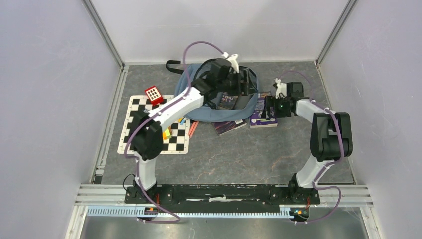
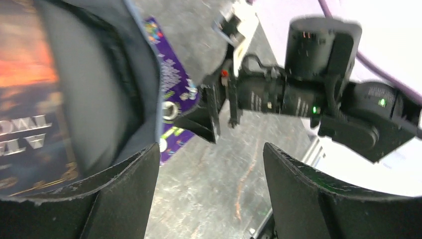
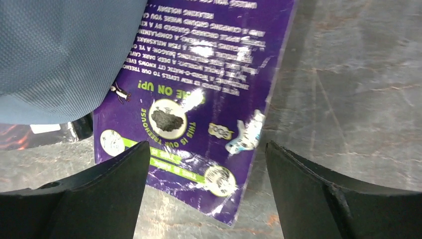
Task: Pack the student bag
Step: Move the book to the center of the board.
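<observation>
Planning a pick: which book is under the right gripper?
The purple book, corner under the student bag; the dark book in the bag and the reddish book lie further left.

a: left arm (image 1: 174,107) pose?
b: reaches forward and to the right, elbow low near its base, wrist tipped down at the far end.
a: left gripper (image 1: 243,82)?
b: jaws wide apart, nothing between the fingers (image 2: 124,194).
a: right arm (image 1: 328,134)?
b: elbow folded up high, forearm angled left toward the other arm.
a: right gripper (image 1: 271,107)?
b: points down, jaws spread wide, nothing gripped. grippers near each other, not touching.
</observation>
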